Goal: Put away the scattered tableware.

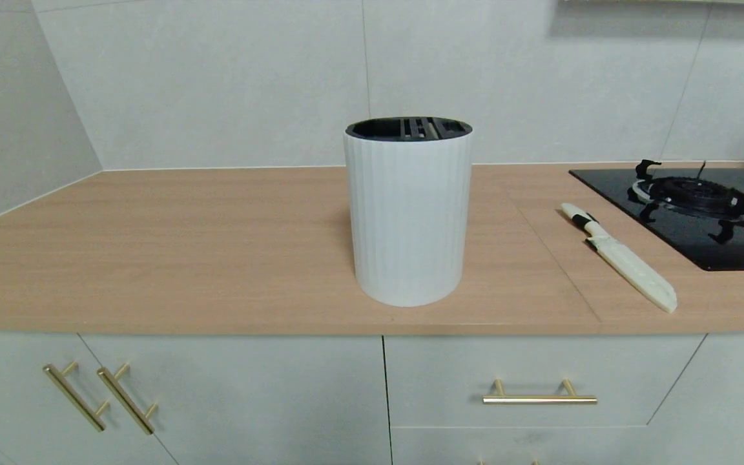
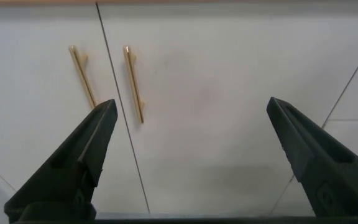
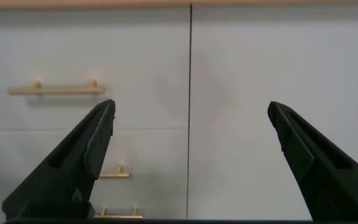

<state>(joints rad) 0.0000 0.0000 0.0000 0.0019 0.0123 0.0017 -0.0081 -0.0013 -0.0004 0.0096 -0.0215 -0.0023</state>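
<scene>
The left gripper faces the cabinet doors below the counter, its fingers spread wide with nothing between them. The right gripper is likewise spread, facing the drawers. The knife lies flat on the counter between the holder and the hob.

counter: holder stands at centre | knife lies flat on counter, right of holder, well apart, handle at far end | hob set in counter, just right of knife | cabinet doors below counter at left | drawer below at right
</scene>
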